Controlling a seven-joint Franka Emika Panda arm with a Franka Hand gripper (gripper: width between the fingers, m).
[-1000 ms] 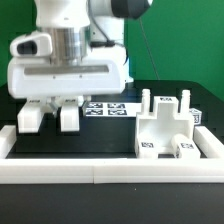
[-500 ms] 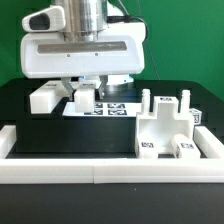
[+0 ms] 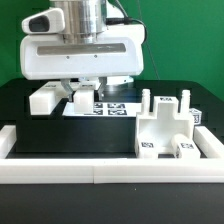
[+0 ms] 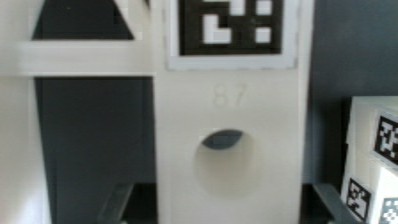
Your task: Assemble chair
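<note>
Green wall [image 3: 190, 40] stands behind a black table [image 3: 60, 135], and we see a white rail [image 3: 110, 172] fencing the table along the front and at both sides. Our gripper [image 3: 86, 90] hangs over the table toward the exterior view's left, jaws clenched on a white chair piece [image 3: 84, 98]. Under the gripper this piece shows two blocky ends. One sits between the fingers, and the other end [image 3: 45, 97] is off to the exterior view's left. We cannot tell whether it clears the table.

From the wrist view we look along a flat white slab of the same piece. It carries a black-and-white tag [image 4: 231, 25] and a small dark hole [image 4: 222, 140] in its face. The dark fingers [image 4: 143, 200] press against the slab's two edges. Beside the slab we see another tagged white part [image 4: 377, 150], but we cannot tell which one it is.

A marker board [image 3: 108, 108] lies flat on the table just behind the held piece and is partly hidden by it. The chair body [image 3: 165, 125] stands at the exterior view's right, near the front rail and well apart from the gripper. Its posts [image 3: 148, 100] stand upright, and small tags show low on its front.
</note>
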